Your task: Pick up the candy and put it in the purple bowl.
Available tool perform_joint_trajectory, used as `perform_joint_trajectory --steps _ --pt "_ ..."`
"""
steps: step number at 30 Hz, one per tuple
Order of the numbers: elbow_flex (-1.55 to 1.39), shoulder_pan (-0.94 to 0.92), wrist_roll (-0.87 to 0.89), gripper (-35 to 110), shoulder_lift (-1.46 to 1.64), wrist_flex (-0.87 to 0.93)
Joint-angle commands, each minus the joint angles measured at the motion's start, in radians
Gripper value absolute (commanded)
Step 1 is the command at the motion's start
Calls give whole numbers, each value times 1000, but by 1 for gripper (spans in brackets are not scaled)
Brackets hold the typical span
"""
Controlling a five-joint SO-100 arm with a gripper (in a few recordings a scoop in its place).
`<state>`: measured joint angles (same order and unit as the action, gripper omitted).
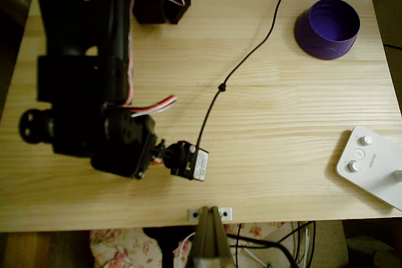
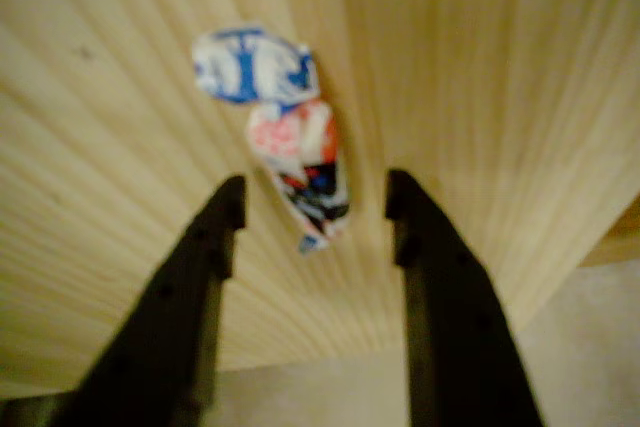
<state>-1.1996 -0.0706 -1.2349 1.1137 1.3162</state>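
In the wrist view the candy (image 2: 290,142) lies on the pale wooden table, a blue-and-white twisted end at the top and a pinkish-white middle with red and dark marks below. My gripper (image 2: 315,202) is open, its two black fingers (image 2: 205,257) straddling the candy's lower end without touching it. From overhead, the black arm (image 1: 119,136) covers the table's left back and middle and hides the candy. The purple bowl (image 1: 327,28) stands upright and empty at the far right corner.
A white device with knobs (image 1: 370,164) lies at the right edge. A black cable (image 1: 242,64) runs across the table to the small camera (image 1: 188,160) on the wrist. The table's front edge (image 2: 330,357) is close below the fingers.
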Motion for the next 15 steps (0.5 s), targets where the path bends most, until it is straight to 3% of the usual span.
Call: perform_joint_trajectory --steps 1,15 --pt "84 -15 -9 19 31 0" --pt "97 0 8 17 0 18"
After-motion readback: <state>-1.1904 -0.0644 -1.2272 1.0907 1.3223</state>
